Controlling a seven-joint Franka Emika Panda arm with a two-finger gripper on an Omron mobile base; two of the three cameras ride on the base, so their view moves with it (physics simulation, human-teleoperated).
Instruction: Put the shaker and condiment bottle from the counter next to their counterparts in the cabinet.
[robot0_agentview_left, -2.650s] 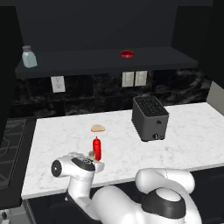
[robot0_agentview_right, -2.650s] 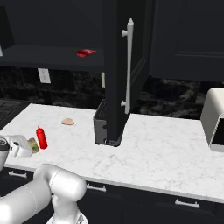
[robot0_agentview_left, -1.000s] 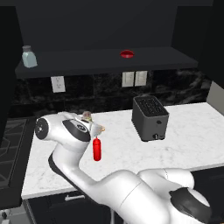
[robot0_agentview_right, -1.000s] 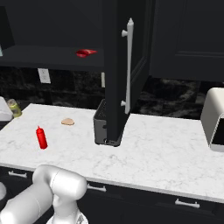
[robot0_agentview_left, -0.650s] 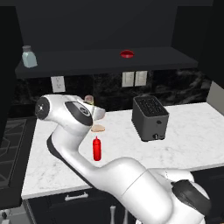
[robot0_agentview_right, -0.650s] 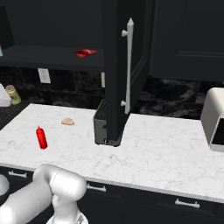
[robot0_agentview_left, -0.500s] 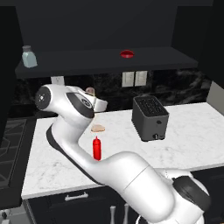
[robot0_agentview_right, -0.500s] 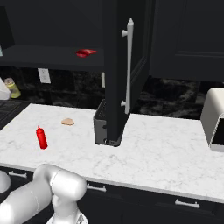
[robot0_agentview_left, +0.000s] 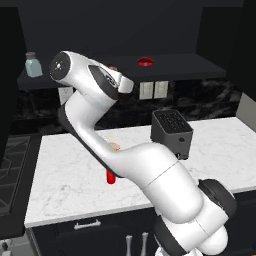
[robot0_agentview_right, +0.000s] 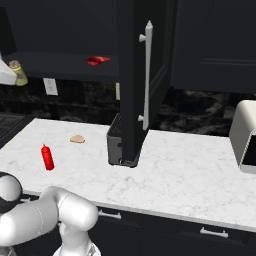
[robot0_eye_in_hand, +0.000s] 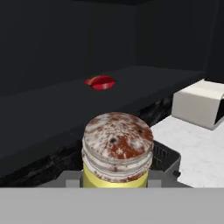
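Up in the left base view, the white arm arches high, its wrist at the front edge of the cabinet (robot0_agentview_left: 200, 70) shelf. The pale blue-grey shaker (robot0_agentview_left: 33, 65) stands at the shelf's 9 o'clock end, the low red round object (robot0_agentview_left: 145, 62) sits toward 1 o'clock, and the condiment bottle (robot0_agentview_left: 111, 176) shows as a red sliver on the desk (robot0_agentview_left: 60, 175), mostly hidden behind the arm. A dark toaster (robot0_agentview_left: 172, 133) sits on the desk at 3 o'clock.

From the right base view, the shaker (robot0_agentview_right: 19, 72) is lifted at the 9 o'clock edge, level with the shelf, against a white part of the hand. The red bottle stands upright at 8 o'clock, with a small tan item (robot0_agentview_right: 77, 139) just beyond it.

Looking along the hand view, the end effector (robot0_eye_in_hand: 115, 181) is closed on the yellow shaker, whose speckled cap sits at 6 o'clock; the red round object lies on the shelf at 12 o'clock, well apart.
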